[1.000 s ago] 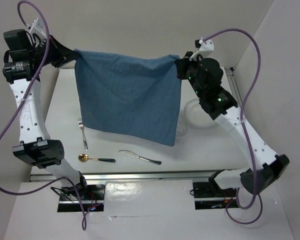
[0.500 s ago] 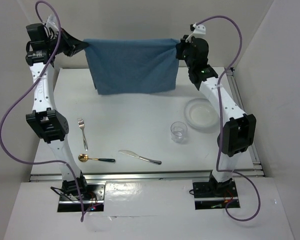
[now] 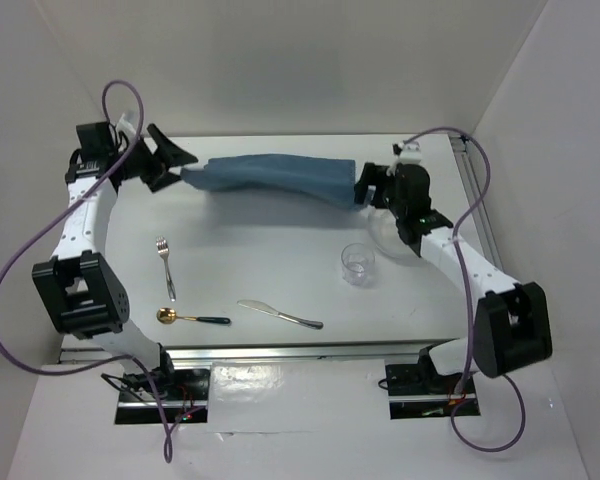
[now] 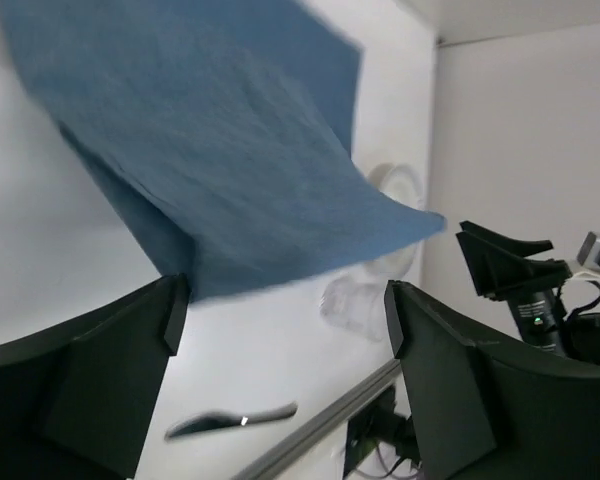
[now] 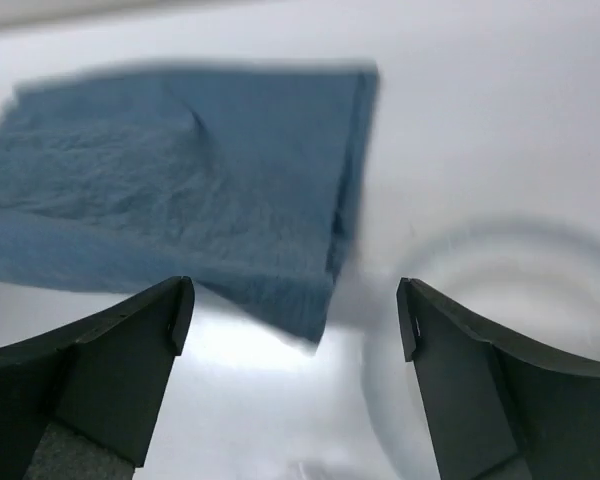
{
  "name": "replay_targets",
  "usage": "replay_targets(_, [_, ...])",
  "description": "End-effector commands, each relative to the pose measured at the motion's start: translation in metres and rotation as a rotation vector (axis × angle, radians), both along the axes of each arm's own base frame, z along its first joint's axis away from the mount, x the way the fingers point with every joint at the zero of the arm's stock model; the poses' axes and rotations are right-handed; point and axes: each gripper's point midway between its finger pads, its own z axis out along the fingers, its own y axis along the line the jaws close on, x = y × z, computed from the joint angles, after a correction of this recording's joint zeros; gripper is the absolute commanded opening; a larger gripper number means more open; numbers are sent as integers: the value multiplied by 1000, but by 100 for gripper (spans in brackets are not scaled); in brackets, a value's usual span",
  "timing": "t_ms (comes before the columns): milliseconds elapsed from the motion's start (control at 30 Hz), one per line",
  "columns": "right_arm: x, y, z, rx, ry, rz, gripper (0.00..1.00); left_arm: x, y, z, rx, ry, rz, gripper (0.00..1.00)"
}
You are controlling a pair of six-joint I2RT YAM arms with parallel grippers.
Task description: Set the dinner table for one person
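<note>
Both hands spring wide open: left hand, right hand, nothing gripped. The blue cloth, held taut in the air a moment ago, drops bunched along the far edge of the tabletop beneath them. It's still falling, and will likely need smoothing.

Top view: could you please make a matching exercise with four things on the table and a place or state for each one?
1. cloth
2. fork
3. knife
4. glass

a. right of the spoon, lying crosswise
b. blue, farthest back
c. upright, next to the plate
d. left side, just beyond the spoon's bowl

Pairs: 1-b, 2-d, 3-a, 4-c
</note>
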Motion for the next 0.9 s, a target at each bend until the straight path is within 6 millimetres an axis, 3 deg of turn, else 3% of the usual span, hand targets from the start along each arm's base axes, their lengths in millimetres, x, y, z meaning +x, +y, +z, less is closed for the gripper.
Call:
replay_targets(0, [-35, -13, 2, 57, -2, -24, 100, -44, 14, -11, 133, -20, 40, 100])
replay_targets(33, [-43, -16, 4, 48, 1, -21, 100, -46, 21, -10, 160, -17, 58, 100])
replay_targets(133, [-44, -24, 6, 21, 23, -34, 100, -50, 36, -2, 220, 24, 108, 100])
replay_targets(200, [-35, -24, 22, 19, 6, -28, 100, -45, 37, 11, 223, -13, 117, 100])
replay_targets(300, [-18, -10, 34, 33, 21, 27, 92, -36, 33, 8, 236, -8, 122, 100])
replay_targets(333, [-14, -4, 34, 50, 36, 48, 86, -35, 29, -1, 243, 13, 118, 82])
replay_targets(367, [-2, 10, 30, 61, 70, 77, 65, -27, 20, -13, 238, 34, 90, 63])
replay_targets(433, [7, 31, 21, 75, 132, 137, 40, -21, 8, -36, 224, 74, 47, 16])
replay_targets(467, [14, 39, 14, 68, 164, 148, 29, -20, -11, -47, 200, 91, -24, 0])
replay_targets(500, [17, 54, -25, 48, 288, 166, 19, -8, -17, -68, 198, 133, -55, 0])
replay_targets(533, [29, 66, -16, 47, 283, 182, 5, -10, -24, -85, 199, 202, -71, 0])
replay_targets(567, [34, 73, -27, 36, 322, 190, 0, -6, -32, -102, 232, 244, -78, 0])
replay_targets(600, [33, 82, -70, -2, 445, 193, 0, -3, -35, -113, 249, 268, -80, 0])
replay_targets(633, [46, 87, -63, 8, 439, 189, 0, -1, -38, -132, 265, 311, -84, 0])
replay_targets(667, [43, 94, -98, -10, 539, 189, 0, 1, -45, -143, 287, 322, -80, 0])
replay_targets(733, [50, 109, -104, 10, 570, 222, 0, 1, -48, -164, 284, 362, -66, 0])
replay_targets(767, [51, 110, -114, 11, 597, 215, 0, 8, -56, -167, 276, 322, -85, 0])
replay_targets(800, [48, 113, -135, 16, 660, 217, 0, 5, -67, -169, 215, 324, -129, 0])
replay_targets(867, [51, 115, -145, 20, 682, 210, 0, 2, -74, -192, 194, 384, -149, 0])
